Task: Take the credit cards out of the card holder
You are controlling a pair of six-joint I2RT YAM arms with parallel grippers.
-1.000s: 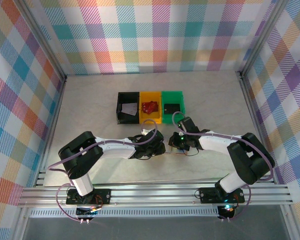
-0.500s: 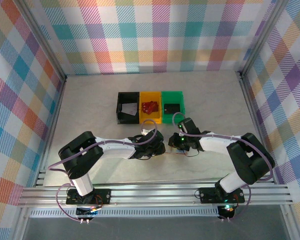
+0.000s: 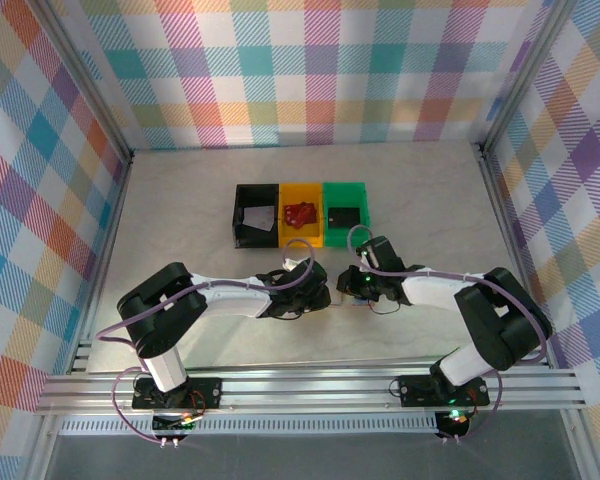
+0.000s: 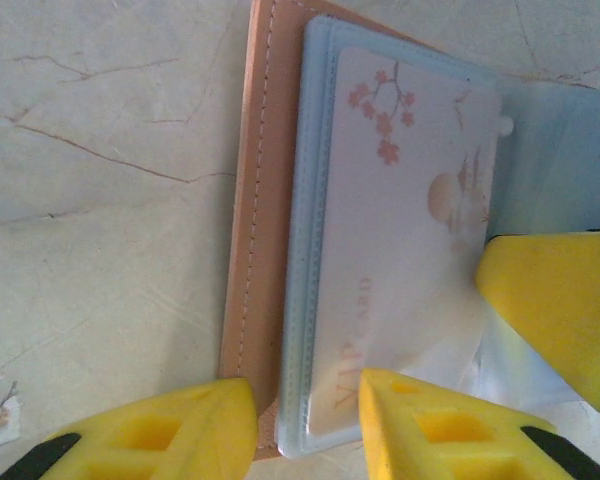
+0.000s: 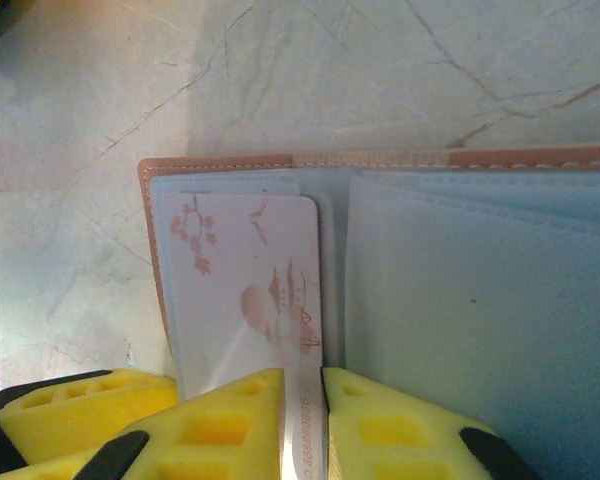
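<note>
Top view: over the last second the left gripper point(image 3: 323, 297) and right gripper point(image 3: 350, 292) hardly move, so I judge the pull has not yet begun.

Left wrist: its jaws stand apart, astride the edge of the card holder point(image 4: 255, 200), which lies open on the table point(image 4: 100, 200). The credit card point(image 4: 400, 250) inside reads "VIP".

Right wrist: the jaws are slightly apart at that card's edge, and the card sits mostly in its pocket. Printed digits show, mostly eights.

Pale marbled tabletop point(image 3: 180, 200). Toward far edge, mid-width: black bin point(image 3: 256, 216), yellow bin point(image 3: 301, 213), green bin point(image 3: 346, 210), side by side, touching. Nearer near edge, centre: card holder point(image 5: 480, 300) lying open, flat.
</note>
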